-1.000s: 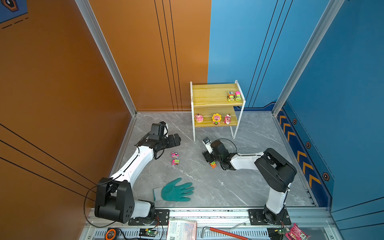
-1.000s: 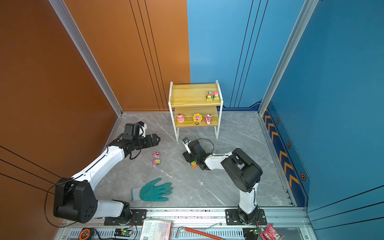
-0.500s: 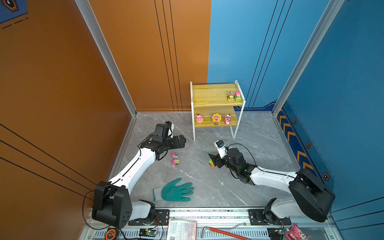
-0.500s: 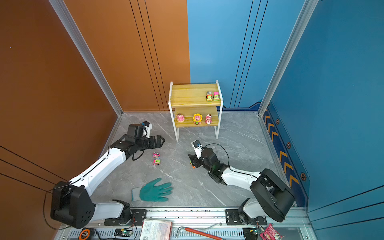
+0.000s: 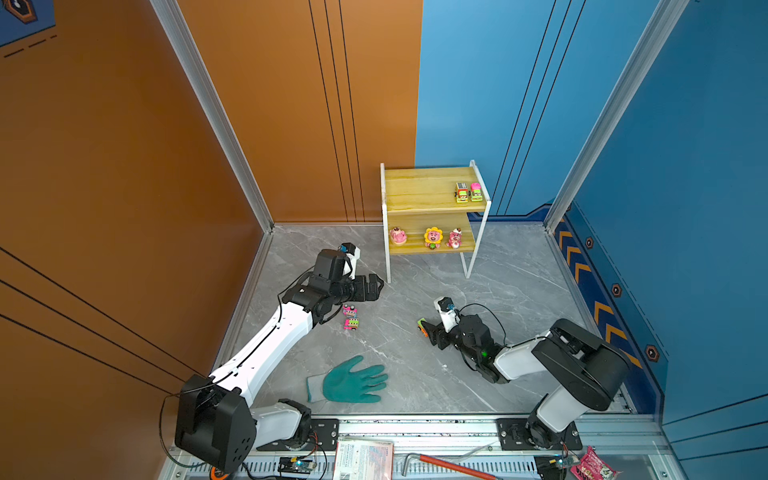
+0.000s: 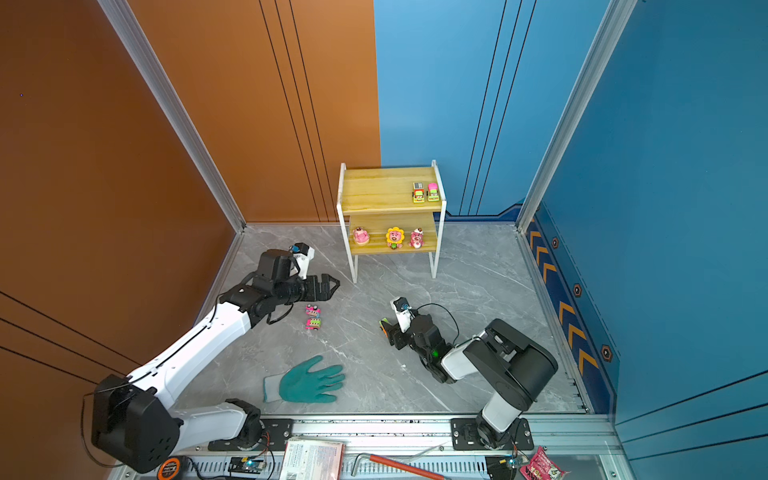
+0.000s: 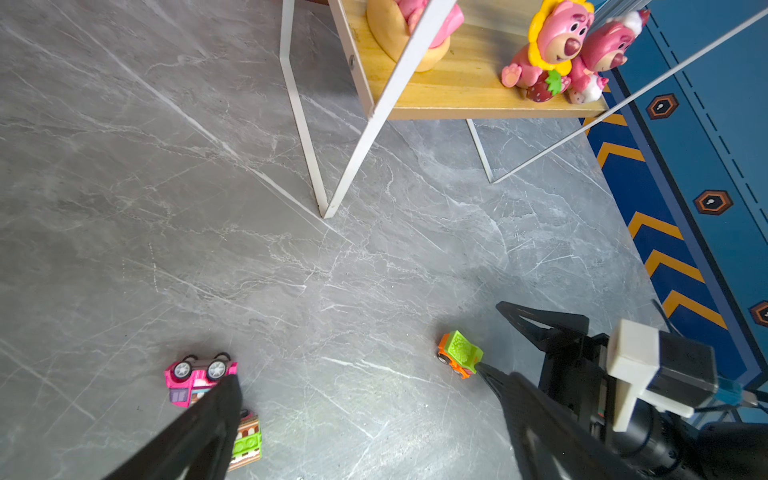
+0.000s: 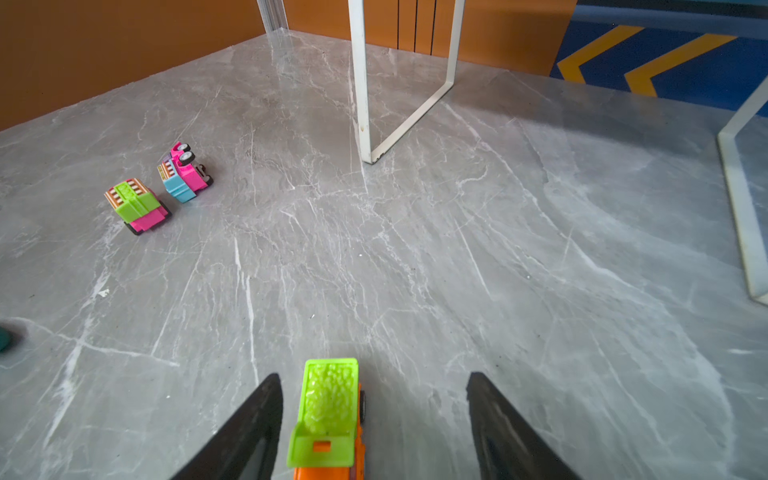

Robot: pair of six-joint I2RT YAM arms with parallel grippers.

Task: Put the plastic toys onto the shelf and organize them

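Alignment between orange-and-green truck and right end effector is judged to be what the coming move turns on. Truck is seen on the bench between the two fingers, wheels down, long axis laid along the reach direction, green bed pointing away from the wrist and orange cab toward it. Jaws are set partly apart and are not closed on anything; a gap is seen on both sides of the truck, less on one side, so it sits off-centre, nearly against one finger. In both top views the truck is found right at the fingertips of the right end effector, on the side facing the left arm. A straight squeeze across the short axis is judged to be enough; some sideways shove from the nearer finger is to be expected first. Left end effector is seen wide open and empty, near a leg of the shelf, with the tipped pink car and the green-and-pink car just beside it; those two are nearer the left arm, the truck well apart from it. Shelf is placed behind, toward the back wall: three bears on the lower board, two cars at one end of the upper board, the rest of it bare.
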